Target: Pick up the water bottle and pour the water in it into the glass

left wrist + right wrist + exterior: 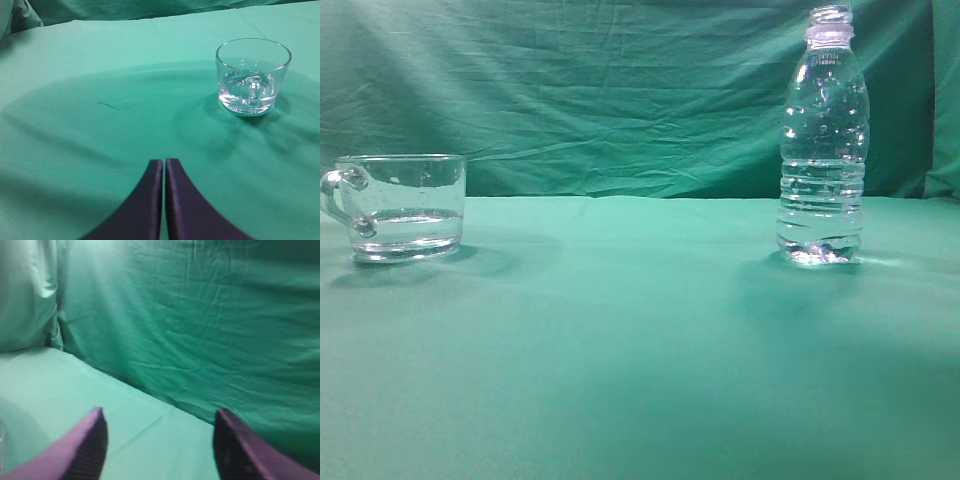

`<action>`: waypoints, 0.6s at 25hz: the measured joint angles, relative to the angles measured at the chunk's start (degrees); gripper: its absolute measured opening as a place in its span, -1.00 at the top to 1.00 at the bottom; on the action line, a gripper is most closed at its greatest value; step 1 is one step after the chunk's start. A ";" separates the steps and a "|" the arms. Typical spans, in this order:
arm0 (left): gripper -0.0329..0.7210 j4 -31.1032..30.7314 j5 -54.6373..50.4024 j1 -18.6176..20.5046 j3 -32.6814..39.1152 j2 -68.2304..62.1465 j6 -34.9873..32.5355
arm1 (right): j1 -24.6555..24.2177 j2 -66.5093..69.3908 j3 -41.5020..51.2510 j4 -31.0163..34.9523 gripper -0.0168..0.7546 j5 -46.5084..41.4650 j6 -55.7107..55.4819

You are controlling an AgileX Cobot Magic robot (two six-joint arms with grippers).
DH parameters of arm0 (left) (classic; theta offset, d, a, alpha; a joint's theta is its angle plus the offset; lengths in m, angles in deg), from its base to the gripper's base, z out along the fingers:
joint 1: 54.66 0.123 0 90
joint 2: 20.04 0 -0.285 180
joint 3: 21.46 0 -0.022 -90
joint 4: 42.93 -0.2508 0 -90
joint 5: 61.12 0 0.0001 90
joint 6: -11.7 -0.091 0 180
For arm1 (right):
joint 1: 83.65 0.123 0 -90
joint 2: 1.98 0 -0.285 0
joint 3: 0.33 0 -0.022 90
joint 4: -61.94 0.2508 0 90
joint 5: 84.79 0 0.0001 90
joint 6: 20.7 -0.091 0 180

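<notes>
The water bottle [823, 140] stands upright on the right of the green cloth, uncapped, with clear water filling its lower half. The glass [403, 206] stands at the far left, handle to the left, with a little water in its bottom. The glass also shows in the left wrist view [252, 76], ahead and to the right of my left gripper [164, 162], which is shut and empty. My right gripper [159, 422] is open and empty and faces the backdrop. A faint clear edge shows at its far left. Neither gripper shows in the exterior view.
A green cloth covers the table [640, 340] and a wrinkled green backdrop [620, 90] hangs close behind it. The backdrop wraps round a corner on the left in the right wrist view [30, 295].
</notes>
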 joint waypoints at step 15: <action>0.91 0.00 0.00 0.00 0.00 0.00 0.00 | 0.00 -39.02 0.46 -15.75 0.96 -30.56 -30.57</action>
